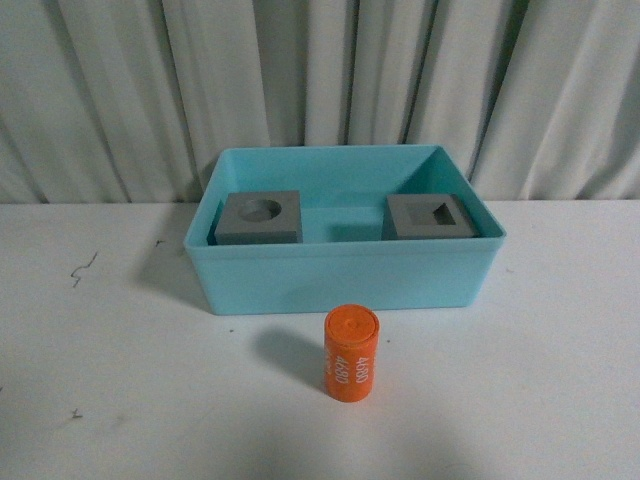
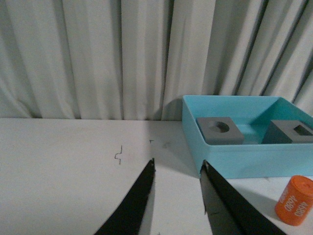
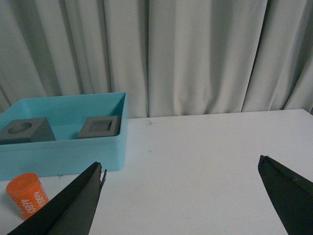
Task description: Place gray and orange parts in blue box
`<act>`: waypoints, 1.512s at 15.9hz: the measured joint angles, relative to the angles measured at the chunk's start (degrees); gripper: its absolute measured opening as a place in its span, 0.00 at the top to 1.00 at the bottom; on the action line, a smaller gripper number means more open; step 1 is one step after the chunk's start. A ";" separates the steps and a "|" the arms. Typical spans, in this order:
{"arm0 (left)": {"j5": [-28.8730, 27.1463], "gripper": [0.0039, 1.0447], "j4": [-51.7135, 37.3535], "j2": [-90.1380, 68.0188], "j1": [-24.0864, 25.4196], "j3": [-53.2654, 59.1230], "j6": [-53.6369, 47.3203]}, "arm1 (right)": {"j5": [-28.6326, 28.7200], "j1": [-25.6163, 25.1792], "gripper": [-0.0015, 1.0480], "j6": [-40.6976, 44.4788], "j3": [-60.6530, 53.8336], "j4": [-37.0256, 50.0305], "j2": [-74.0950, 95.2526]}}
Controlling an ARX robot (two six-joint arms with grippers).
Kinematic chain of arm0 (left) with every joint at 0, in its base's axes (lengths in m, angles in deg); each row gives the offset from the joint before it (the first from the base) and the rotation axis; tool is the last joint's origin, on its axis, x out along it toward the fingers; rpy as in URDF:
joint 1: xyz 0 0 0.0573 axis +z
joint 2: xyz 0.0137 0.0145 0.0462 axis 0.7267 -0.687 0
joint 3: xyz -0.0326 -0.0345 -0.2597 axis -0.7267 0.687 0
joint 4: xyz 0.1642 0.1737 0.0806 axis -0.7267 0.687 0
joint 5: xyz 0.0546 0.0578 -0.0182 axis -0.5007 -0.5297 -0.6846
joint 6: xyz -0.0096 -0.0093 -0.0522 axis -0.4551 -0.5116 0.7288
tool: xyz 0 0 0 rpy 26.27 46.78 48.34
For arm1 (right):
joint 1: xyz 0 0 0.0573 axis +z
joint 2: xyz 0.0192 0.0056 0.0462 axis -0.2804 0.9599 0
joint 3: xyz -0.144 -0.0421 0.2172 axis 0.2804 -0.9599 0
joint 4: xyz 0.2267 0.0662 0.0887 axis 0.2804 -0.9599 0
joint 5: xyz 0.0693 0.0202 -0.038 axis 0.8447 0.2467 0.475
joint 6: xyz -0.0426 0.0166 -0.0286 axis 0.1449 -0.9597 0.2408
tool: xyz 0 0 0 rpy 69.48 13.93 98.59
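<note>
A pale pleated fabric curtain [image 1: 320,80] hangs in vertical folds across the whole back, meeting the far edge of a flat white counter [image 1: 100,380]. Small dark scuff marks [image 1: 84,266] dot the counter's left part. Light is soft.

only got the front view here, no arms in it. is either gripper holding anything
Observer: No. In the left wrist view the left gripper is partly closed, with only the white table showing between its jaws.
Operator: and the right one
Observer: The right gripper is open wide, with nothing between its jaws.
Operator: is either one at the orange cylinder yet
Observer: Neither touches it. In the right wrist view the orange cylinder stands on the table apart from the jaws, outside the blue box.
</note>
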 joint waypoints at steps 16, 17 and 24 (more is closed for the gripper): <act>-0.11 0.06 0.15 -0.02 0.02 0.00 -1.64 | 18.64 -3.19 0.06 4.96 33.14 11.89 62.16; -0.11 0.07 0.17 -0.02 0.02 0.00 -1.60 | 21.14 0.63 0.06 8.33 35.36 10.64 67.71; -0.09 0.06 0.17 -0.02 0.02 0.00 -1.62 | 20.96 22.38 0.06 24.76 45.64 8.09 90.12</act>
